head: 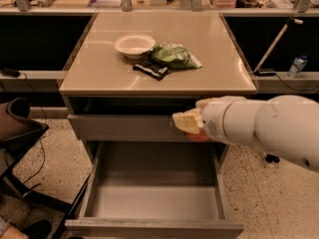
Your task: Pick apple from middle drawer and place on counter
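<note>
Warm overhead light lays soft pale glare on the glossy table (pixel 214 44). Under the table's front edge the recess lies in deep shadow. Just below that edge the gripper (pixel 185 123) is brightly lit, clamped on the apple (pixel 198 136), a dim red sliver.

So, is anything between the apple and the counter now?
Only the front edge of the counter, above the apple held in the claw. The bowl, green bag and dark packet lie further back.
</note>
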Tool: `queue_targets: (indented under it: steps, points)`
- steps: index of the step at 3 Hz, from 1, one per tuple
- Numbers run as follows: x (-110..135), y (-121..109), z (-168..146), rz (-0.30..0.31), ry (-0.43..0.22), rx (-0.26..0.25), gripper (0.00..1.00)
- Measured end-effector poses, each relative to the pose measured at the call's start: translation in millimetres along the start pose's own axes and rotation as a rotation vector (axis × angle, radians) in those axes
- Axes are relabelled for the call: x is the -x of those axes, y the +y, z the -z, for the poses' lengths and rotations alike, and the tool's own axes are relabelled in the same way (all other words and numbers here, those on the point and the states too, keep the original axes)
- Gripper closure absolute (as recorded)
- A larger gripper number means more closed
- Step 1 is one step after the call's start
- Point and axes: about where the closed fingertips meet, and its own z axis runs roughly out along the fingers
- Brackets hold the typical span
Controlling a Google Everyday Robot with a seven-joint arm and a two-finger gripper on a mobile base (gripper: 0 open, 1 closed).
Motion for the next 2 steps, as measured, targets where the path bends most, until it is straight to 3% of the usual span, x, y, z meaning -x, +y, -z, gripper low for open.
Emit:
queue_targets:
  steps: [1, 2]
  points:
    - [-3.0, -7.2, -4.5, -0.006, 0.017, -0.002, 1.00]
    - [8.8, -41.2, -23.4, -0.041, 0.050, 0.014, 1.00]
